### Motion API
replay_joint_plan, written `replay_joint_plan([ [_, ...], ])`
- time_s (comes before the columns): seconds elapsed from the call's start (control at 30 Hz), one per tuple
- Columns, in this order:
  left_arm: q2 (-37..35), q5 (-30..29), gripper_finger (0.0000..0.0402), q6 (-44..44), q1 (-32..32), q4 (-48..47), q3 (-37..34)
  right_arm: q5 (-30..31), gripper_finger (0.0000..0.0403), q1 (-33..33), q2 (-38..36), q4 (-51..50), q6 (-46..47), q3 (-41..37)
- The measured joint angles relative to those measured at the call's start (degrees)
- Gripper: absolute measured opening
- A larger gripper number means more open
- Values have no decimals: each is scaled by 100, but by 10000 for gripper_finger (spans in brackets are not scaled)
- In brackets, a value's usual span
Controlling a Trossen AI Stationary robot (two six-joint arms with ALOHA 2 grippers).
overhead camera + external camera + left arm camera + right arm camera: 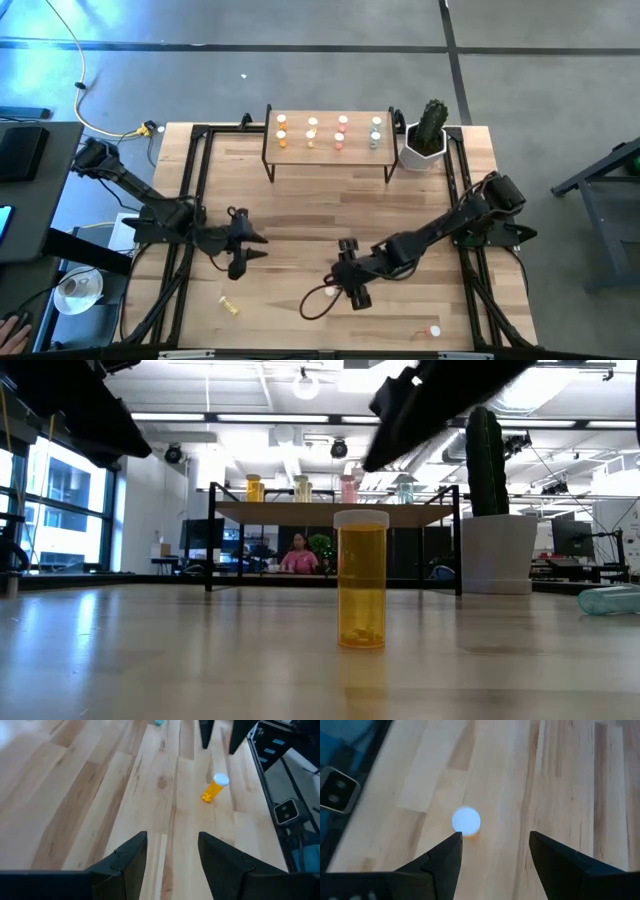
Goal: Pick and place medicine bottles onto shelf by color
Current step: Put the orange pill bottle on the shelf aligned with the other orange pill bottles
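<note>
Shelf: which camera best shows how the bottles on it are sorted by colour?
The high view: the shelf is seen from above, with every column of medicine bottles visible. The low view shows it edge-on, one row only. Neither wrist view shows it.

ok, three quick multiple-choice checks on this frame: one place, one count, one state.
1. Relative to the light-wood shelf on black legs, the white pot with the green cactus stands:
A) on top
B) off its right end, in the high view
C) in front of it
2. Colour groups of white-capped medicine bottles on the shelf:
A) four
B) two
C) six
3. Right gripper:
A) shut on a bottle
B) shut, empty
C) open, empty

1 B: the pot sits on the table by the shelf's end.
2 A: orange, yellow, pink and green columns.
3 C: its fingers are apart, and the upright orange bottle stands ahead of them, ungripped.
</note>
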Motion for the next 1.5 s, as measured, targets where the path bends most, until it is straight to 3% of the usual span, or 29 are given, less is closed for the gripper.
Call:
replay_joint_plan([
  [0.53,229,-267,168,-48,-134,429,0,1328,222,726,2,2065,1142,-1530],
  [0.77,229,-554,168,207,-130,754,0,1953,222,889,4,4125,1243,-2571],
  [0.93,229,-766,168,209,-128,835,0,1946,222,891,2,5267,1176,-3114],
  [1.17,229,-847,168,209,-128,875,0,1812,222,899,40,5452,1163,-3164],
  [1.5,227,-847,168,209,-128,883,0,1804,222,978,775,6327,1270,-3162],
])
